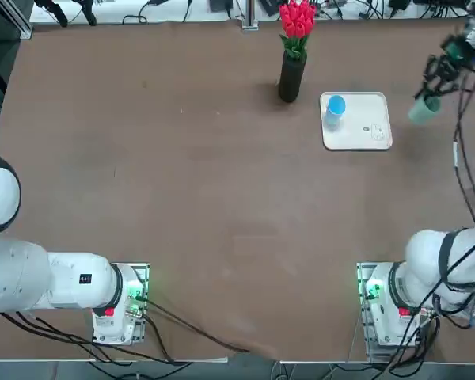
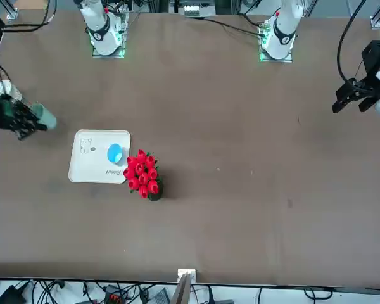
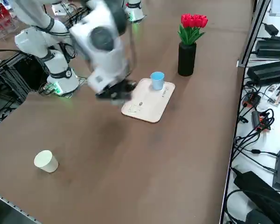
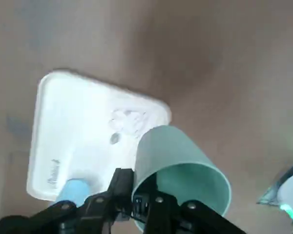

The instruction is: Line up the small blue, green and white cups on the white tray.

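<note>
The right gripper (image 4: 136, 207) is clenched on the rim of the green cup (image 4: 178, 170), carried in the air just off the white tray's (image 1: 372, 138) right edge. The blue cup (image 1: 335, 107) stands on the tray's far left corner; the white cup (image 3: 46, 161) lies well apart on the table. Best to lower the green cup upright just beside the blue one, leaving room for a third.

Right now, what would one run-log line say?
right tool: shut on green cup, carried beside white tray | blue cup: on tray | white cup: on table
</note>
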`<move>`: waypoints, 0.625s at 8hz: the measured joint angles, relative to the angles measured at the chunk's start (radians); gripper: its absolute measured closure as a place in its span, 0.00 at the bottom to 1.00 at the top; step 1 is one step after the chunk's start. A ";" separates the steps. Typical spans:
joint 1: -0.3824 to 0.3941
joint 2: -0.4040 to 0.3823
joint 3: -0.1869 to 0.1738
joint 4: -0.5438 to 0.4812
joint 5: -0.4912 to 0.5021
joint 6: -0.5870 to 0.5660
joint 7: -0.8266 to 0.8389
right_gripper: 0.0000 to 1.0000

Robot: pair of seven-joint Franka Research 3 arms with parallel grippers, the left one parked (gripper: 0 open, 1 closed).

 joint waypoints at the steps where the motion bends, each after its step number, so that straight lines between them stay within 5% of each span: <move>1: 0.078 0.009 0.001 -0.001 0.000 0.041 0.099 0.97; 5: 0.249 0.102 0.000 -0.033 -0.001 0.263 0.338 0.97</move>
